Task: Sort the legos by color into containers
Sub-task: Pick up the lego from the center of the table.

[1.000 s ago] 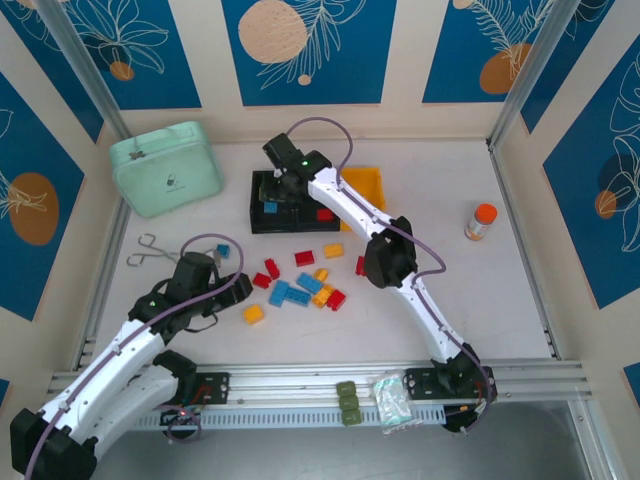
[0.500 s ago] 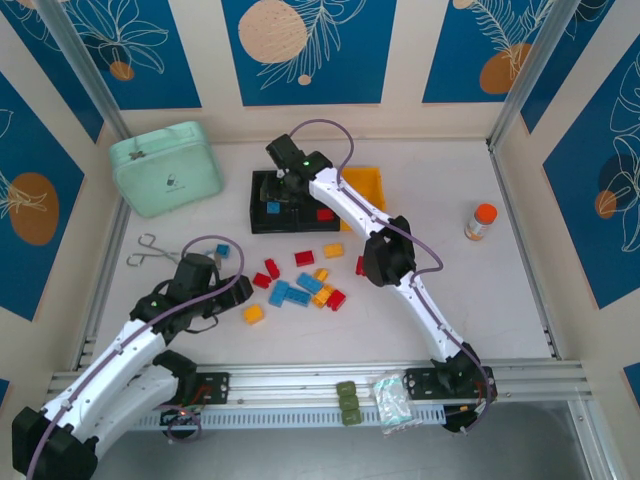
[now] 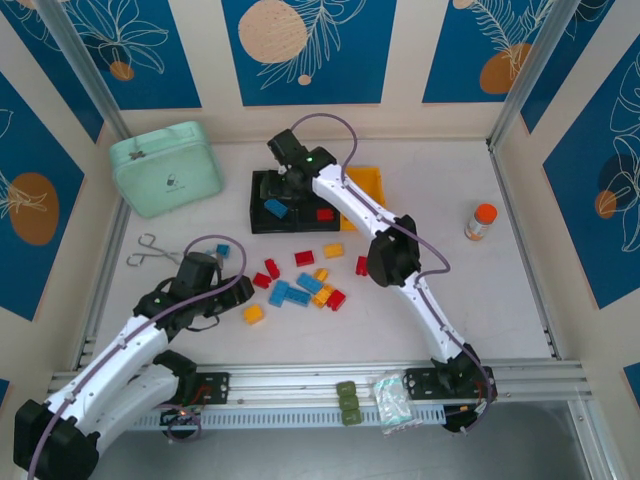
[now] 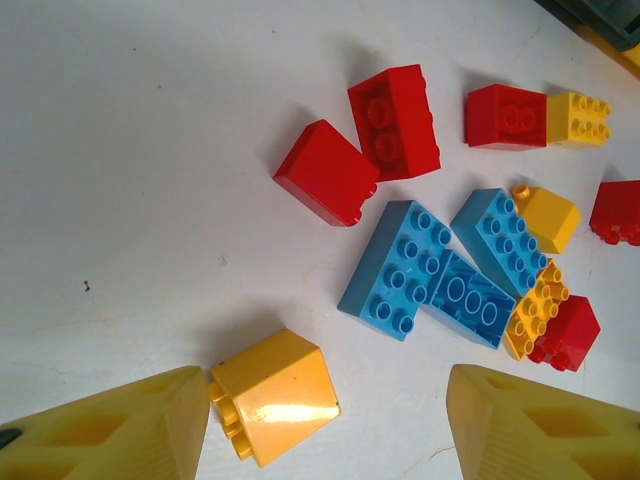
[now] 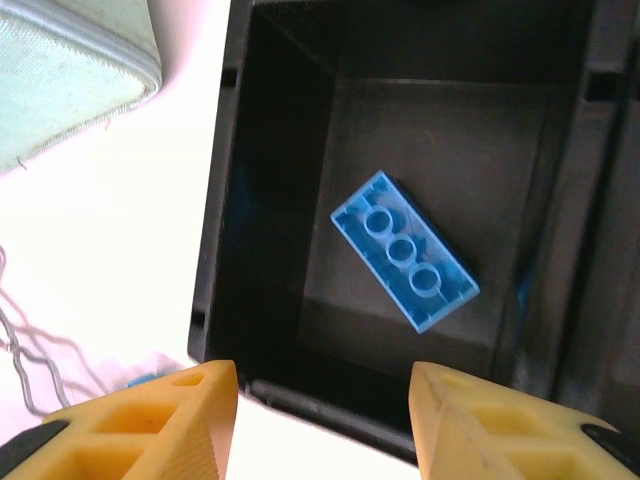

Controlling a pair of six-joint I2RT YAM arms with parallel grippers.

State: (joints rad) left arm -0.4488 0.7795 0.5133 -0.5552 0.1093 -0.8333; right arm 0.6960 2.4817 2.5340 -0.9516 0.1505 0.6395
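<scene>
My right gripper [image 3: 285, 182] [image 5: 322, 390] hangs open over the left black container [image 3: 258, 205] [image 5: 215, 200], with nothing between its fingers. A light blue lego [image 3: 275, 208] [image 5: 405, 250] lies underside up on that bin's floor. The middle black container [image 3: 322, 226] holds a red lego [image 3: 325, 214], and the yellow-orange container [image 3: 365, 185] is at the right end of the row. My left gripper [image 3: 222, 296] [image 4: 330, 400] is open low over the table. A yellow lego [image 3: 253, 314] [image 4: 275, 395] lies between its fingers, right by the left one. Several red, blue and yellow legos [image 3: 308, 283] [image 4: 420, 275] lie loose just beyond.
A mint-green case [image 3: 165, 168] stands at the back left, with metal forceps [image 3: 150, 250] in front of it. One small blue lego [image 3: 223, 250] lies apart near the left arm. An orange-capped bottle [image 3: 481, 221] stands at the right. A plastic packet [image 3: 392, 398] rests on the front rail.
My right gripper has opened and let go of the blue lego, which now lies flat in the left black container. The left arm has stayed put.
</scene>
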